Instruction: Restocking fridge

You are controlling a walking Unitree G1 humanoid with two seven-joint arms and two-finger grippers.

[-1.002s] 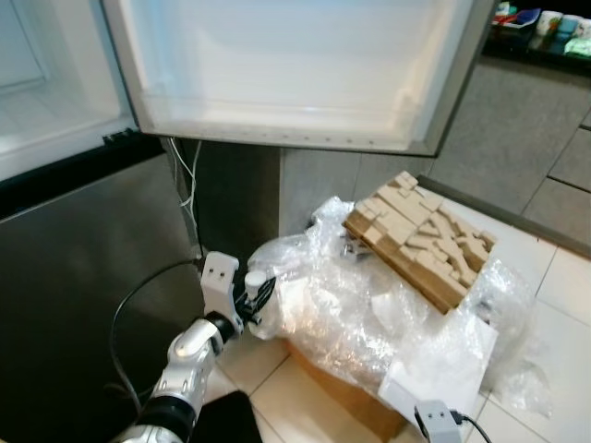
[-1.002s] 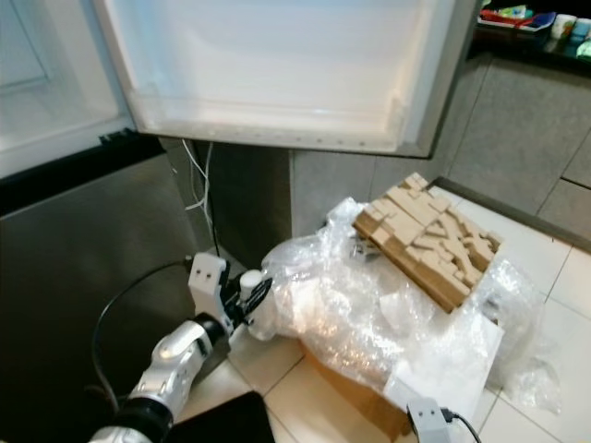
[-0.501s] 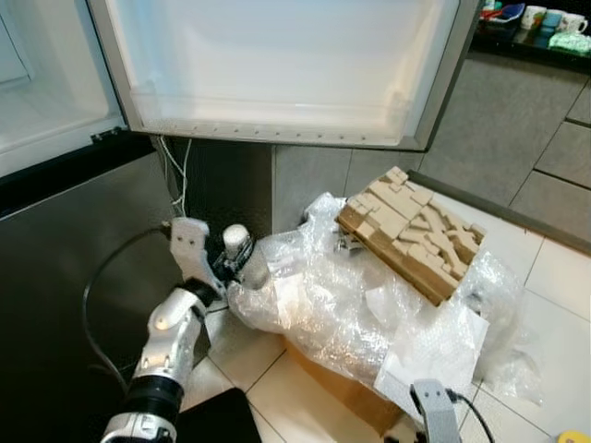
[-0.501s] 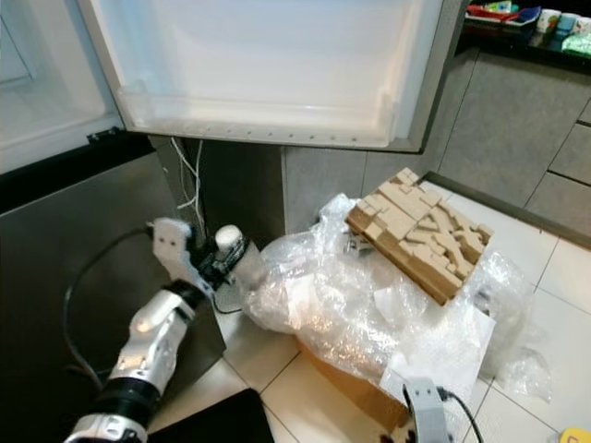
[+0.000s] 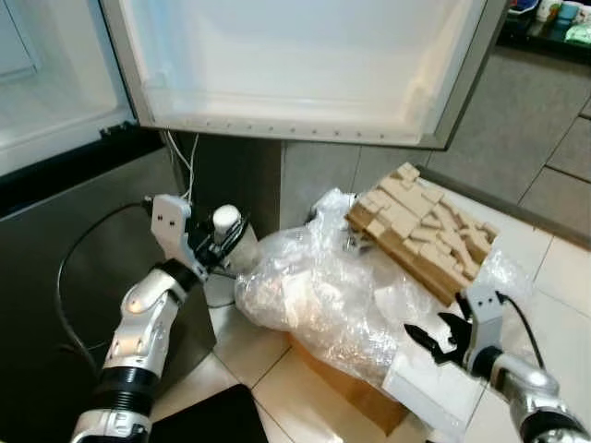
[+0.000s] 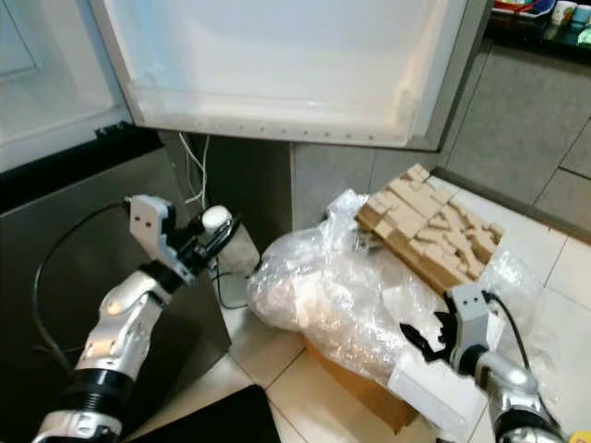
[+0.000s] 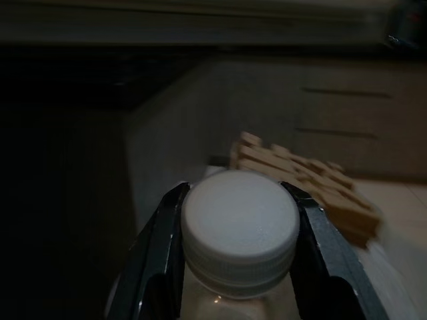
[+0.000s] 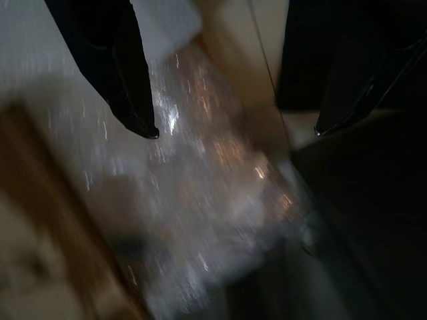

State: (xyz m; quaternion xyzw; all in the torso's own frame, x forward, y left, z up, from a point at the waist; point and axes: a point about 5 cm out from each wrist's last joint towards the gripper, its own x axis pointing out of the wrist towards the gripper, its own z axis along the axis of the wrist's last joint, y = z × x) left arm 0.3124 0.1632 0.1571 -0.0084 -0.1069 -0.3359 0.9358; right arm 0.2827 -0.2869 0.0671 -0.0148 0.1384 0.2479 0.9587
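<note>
Left gripper (image 5: pixel 224 242) is clamped on a white-capped bottle (image 5: pixel 231 242), holding it clear of the plastic wrap (image 5: pixel 323 295) and below the open fridge door (image 5: pixel 305 65). In the left eye view the bottle sits tilted, cap toward the fridge (image 5: pixel 55 83), just beside the dark lower cabinet front. Right gripper (image 5: pixel 436 340) hangs over the wrap near the cardboard box (image 5: pixel 346 392), fingers spread and holding nothing; a moulded pulp tray (image 5: pixel 423 231) rests on top of the pile.

Right eye view: same arrangement, with the bottle (image 6: pixel 226 238) between the left gripper's fingers and well apart from the right gripper (image 6: pixel 423 343).

Left wrist view: both black fingers (image 7: pixel 157 257) bear on the sides of the white cap (image 7: pixel 240 230), with the clear shoulder of the bottle just beneath.

Right wrist view: blurred; two parted fingertips (image 8: pixel 127 93) above glinting wrap.

Handling judgement: the bottle appears to be rigid-capped plastic, probably filled and therefore moderately heavy for a cap-level hold. The smooth cap may slip or let the body swing. A hold lower, on the neck or body, would likely be more secure; the wall there may flex.
</note>
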